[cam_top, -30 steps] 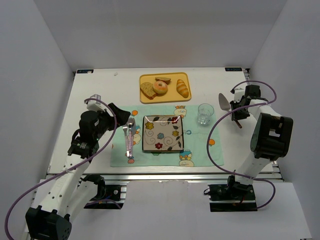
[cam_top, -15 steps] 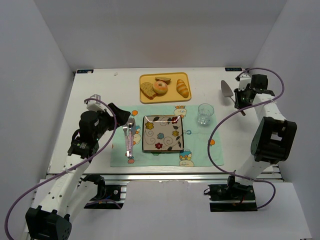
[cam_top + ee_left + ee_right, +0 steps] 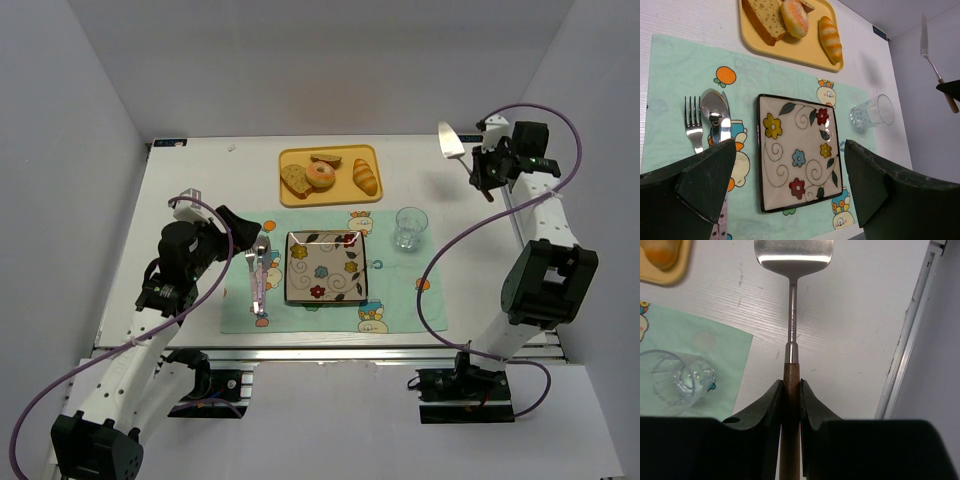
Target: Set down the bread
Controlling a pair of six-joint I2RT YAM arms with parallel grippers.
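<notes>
One yellow tray (image 3: 340, 198) sits at upper centre of the top view on the white bench (image 3: 200, 170). It carries four baked pieces: two brown slices (image 3: 296, 180), one croissant (image 3: 366, 177) and the one bread (image 3: 321, 175), which lies between them against the larger slice. The bread is a small round ring, golden-tan at the rim, pale pink on top, with a small centre hole. Below the tray lies one green placemat (image 3: 240, 312) bearing one flowered square plate (image 3: 326, 268), one glass (image 3: 410, 227), one fork (image 3: 691, 122) and one spoon (image 3: 712, 107). At upper right, the right fingers (image 3: 774, 397) are clamped on the wooden handle of one spatula (image 3: 451, 141). The left fingers (image 3: 722, 162) are spread wide, holding nothing.
</notes>
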